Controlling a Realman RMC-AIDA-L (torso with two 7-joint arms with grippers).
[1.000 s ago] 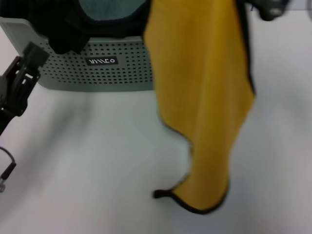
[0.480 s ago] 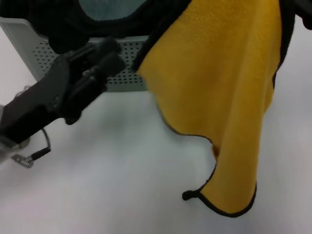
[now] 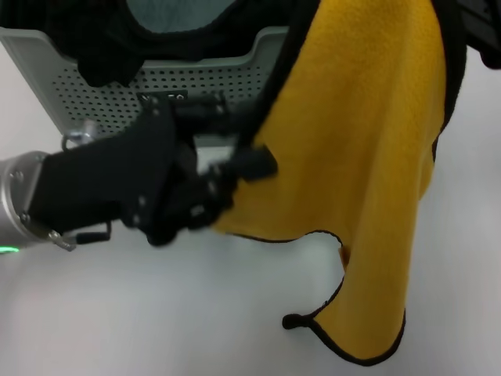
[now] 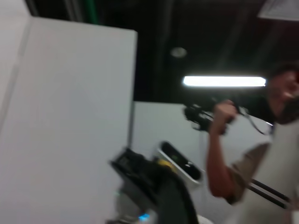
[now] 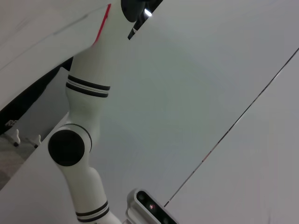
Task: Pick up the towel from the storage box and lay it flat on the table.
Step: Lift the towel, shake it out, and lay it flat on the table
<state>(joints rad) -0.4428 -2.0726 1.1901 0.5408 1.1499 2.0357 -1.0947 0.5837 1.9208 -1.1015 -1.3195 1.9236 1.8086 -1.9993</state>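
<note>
The yellow towel (image 3: 368, 157) with black edge binding hangs in the air from the top right of the head view, its lowest corner close to the white table (image 3: 156, 313). It hangs from my right gripper (image 3: 479, 27), of which only a dark part shows at the frame's edge. My left gripper (image 3: 235, 137) is in front of the sage-green storage box (image 3: 94, 94), open, with the towel's left edge at its fingers (image 3: 258, 163). The left wrist view shows only a small yellow bit of the towel, and neither wrist view shows the box.
A black cloth (image 3: 102, 47) drapes over the box's front rim, and a teal-grey cloth (image 3: 172, 12) lies inside. The left wrist view shows a person (image 4: 243, 154) standing off the table.
My left arm has swung in from the left, across the box's front, up to the towel's left edge. The towel has shifted right and spread wider.
</note>
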